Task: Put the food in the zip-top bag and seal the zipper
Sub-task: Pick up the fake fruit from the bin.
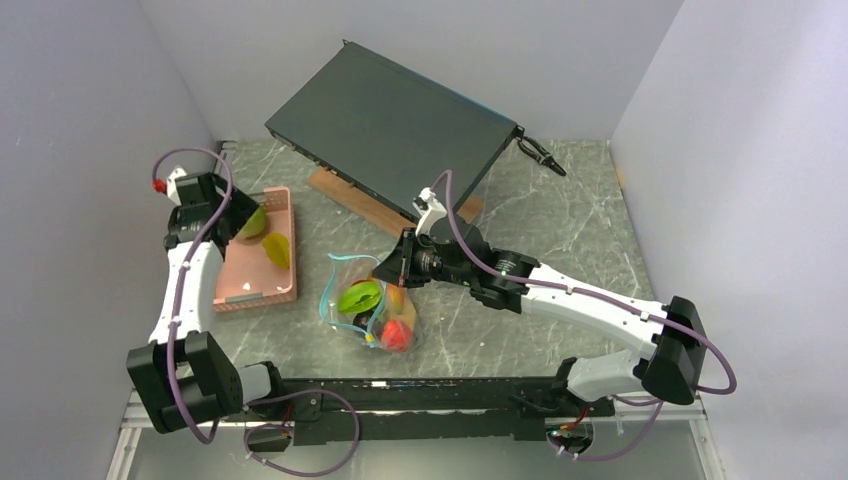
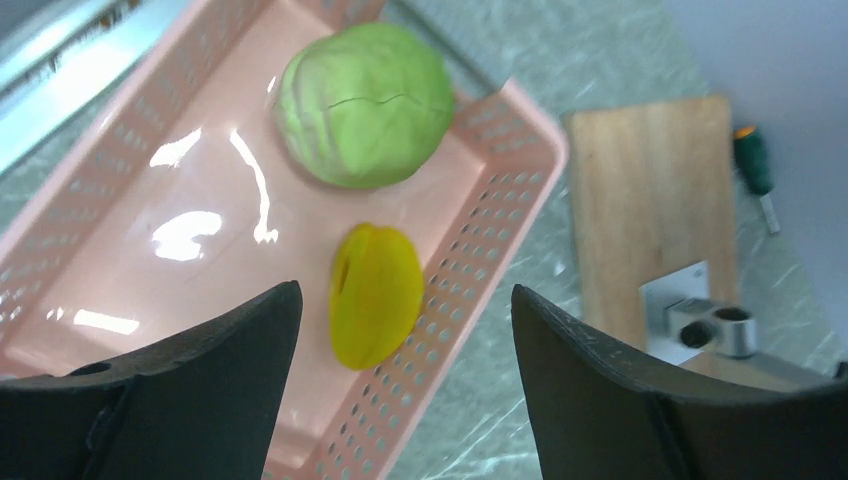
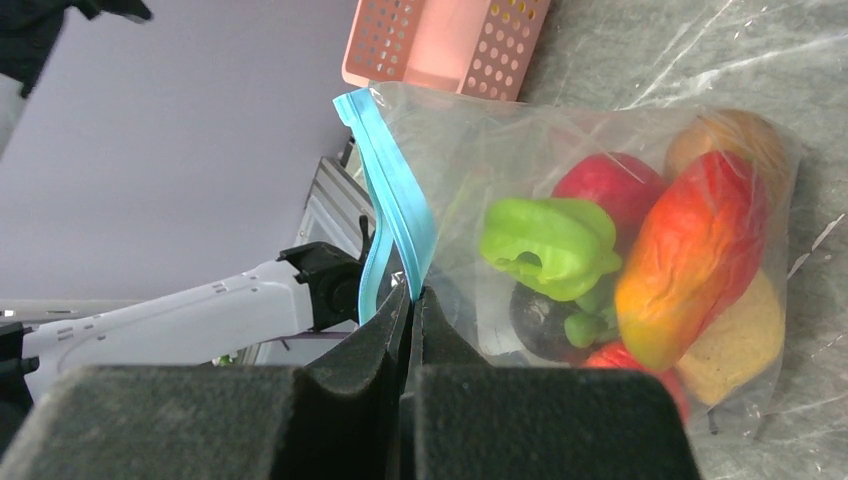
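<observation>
Right gripper (image 3: 412, 295) has its fingers squeezed tight together, pinching the zipper (image 3: 395, 190) of the bag (image 3: 460, 130). The teal strip comes straight out from between the tips and runs away from them toward the pink basket (image 3: 440, 40). In the right wrist view the rest of the bag spreads out to the right of the fingers and lies on the marble-look table (image 3: 800, 60).

There's already food inside it. A green pepper (image 3: 545, 245) is closest to the tips, with a dark purple piece (image 3: 540, 320) just under it. A red one (image 3: 610, 185) and a big red-orange one (image 3: 690, 260) are further out, and something yellowish (image 3: 745, 345) is at the far corner. From above, the strip curves in a loop on the basket side of the bag, so the mouth doesn't look sealed.

Left gripper (image 2: 400, 300) is over the basket with its fingers spread wide and nothing in them. A yellow fruit (image 2: 375, 295) sits right in the gap between the two fingertips but below them, on the basket floor, not touching either finger as far as I can see. It's up against the holed side wall. The green cabbage (image 2: 365, 105) is past the tips, further along the basket. A wooden board (image 2: 650, 190) is off past the right-hand finger, outside the basket.
</observation>
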`<state>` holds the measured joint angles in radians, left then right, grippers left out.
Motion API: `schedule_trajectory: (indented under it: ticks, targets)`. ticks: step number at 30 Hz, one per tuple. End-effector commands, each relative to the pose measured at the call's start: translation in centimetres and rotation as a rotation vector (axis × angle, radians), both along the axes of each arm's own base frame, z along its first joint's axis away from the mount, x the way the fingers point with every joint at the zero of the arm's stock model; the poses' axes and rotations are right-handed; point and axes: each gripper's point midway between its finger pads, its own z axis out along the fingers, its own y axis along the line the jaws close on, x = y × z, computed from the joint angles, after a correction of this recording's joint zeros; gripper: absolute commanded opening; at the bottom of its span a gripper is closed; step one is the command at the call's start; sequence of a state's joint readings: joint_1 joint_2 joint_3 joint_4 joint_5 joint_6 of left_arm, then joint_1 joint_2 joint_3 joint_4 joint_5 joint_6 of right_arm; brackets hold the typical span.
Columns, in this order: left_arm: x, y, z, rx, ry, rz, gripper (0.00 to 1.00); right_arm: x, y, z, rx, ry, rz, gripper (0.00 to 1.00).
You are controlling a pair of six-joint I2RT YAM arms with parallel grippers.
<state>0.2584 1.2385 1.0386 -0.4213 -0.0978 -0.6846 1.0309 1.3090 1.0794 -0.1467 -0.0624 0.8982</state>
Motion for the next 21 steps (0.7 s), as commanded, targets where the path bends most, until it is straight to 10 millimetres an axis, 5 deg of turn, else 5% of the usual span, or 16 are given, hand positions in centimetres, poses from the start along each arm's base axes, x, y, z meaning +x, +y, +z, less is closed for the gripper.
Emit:
schedule_trajectory:
  ticks: [1, 13, 21]
  targets:
    - [-1.1, -1.3, -4.0, -0.049, 0.08, -0.047, 0.82, 0.0, 0.7, 2.4, 0.076, -0.029, 0.022, 0.0]
    - [-0.5, -1.4, -10.1, -0.08, 0.195, -0.083, 0.88, 0.1, 0.4, 2.5, 0.077, -0.031, 0.007, 0.0]
    - [-1.0, -2.6, -10.9, -0.133, 0.165, -0.09, 0.87, 0.3, 0.4, 2.4, 0.069, -0.034, 0.001, 0.0]
